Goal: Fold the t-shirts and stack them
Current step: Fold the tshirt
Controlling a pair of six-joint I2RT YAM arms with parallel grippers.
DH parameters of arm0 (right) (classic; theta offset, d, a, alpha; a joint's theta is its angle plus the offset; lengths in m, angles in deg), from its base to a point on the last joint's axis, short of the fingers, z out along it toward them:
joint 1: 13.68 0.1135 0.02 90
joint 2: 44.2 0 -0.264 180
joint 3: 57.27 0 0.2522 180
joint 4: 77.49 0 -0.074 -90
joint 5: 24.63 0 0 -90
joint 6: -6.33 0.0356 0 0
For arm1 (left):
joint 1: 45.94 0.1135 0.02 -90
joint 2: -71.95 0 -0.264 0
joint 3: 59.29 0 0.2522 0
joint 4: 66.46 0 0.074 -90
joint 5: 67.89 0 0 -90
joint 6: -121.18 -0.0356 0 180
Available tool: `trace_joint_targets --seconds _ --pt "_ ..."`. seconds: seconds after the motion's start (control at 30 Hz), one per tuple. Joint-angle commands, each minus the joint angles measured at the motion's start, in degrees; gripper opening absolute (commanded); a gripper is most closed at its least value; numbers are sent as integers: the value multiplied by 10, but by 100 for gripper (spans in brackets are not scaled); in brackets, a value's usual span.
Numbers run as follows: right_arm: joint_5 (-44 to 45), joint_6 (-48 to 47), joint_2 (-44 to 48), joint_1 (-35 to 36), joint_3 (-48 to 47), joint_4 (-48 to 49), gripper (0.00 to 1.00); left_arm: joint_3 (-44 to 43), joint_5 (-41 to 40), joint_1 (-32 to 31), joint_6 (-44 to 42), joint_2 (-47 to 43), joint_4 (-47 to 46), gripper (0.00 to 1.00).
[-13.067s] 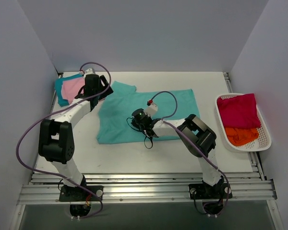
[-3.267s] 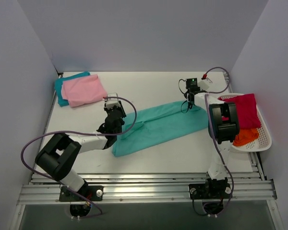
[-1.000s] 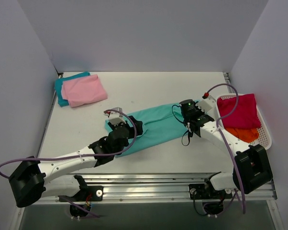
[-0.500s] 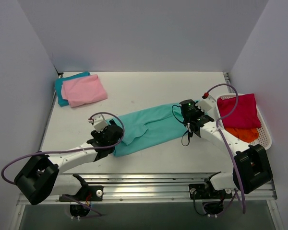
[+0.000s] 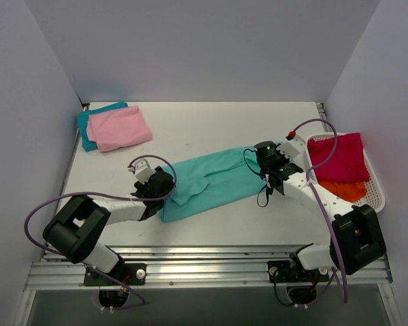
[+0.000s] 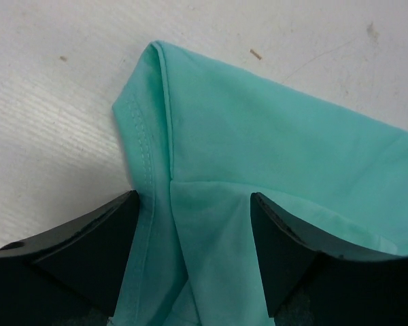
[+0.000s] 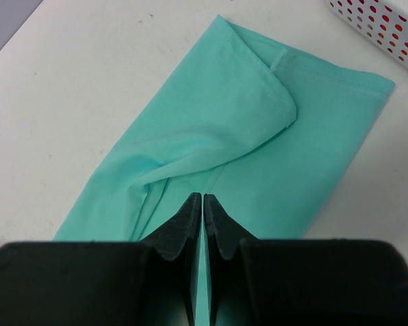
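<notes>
The mint green t-shirt point(image 5: 217, 180), folded into a long strip, lies slanting across the table's middle. My left gripper point(image 5: 164, 191) is at its near-left end. In the left wrist view it point(image 6: 194, 204) stands open, the hemmed cloth point(image 6: 258, 136) lying between the two fingers point(image 6: 88, 244). My right gripper point(image 5: 264, 157) is over the strip's right part. In the right wrist view it point(image 7: 203, 197) is shut, tips down on the shirt point(image 7: 245, 136). Whether cloth is pinched does not show. A pink t-shirt point(image 5: 120, 127) lies folded on a teal blue one point(image 5: 88, 129) at the back left.
A white basket point(image 5: 377, 197) at the right edge holds a crimson t-shirt point(image 5: 340, 156) over an orange one point(image 5: 340, 191). Its perforated wall point(image 7: 381, 27) shows beyond the shirt's end. Grey walls close in the left, back and right sides.
My left arm has drawn back leftward from over the strip to its left end. The right arm has not moved.
</notes>
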Motion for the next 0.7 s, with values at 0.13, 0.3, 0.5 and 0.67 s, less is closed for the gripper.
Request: trace_joint_targets --seconds 0.13,0.3,0.5,0.67 --pt "20 0 -9 -4 0 -1 3 -4 59 27 -3 59 -39 37" --pt "20 0 -21 -6 -3 -1 3 -42 71 57 -29 70 -24 2" --pt "24 0 -43 -15 -40 -9 3 -148 115 109 -79 95 8 2" --pt "20 11 -64 -34 -78 -28 3 -315 178 163 -114 198 28 2"
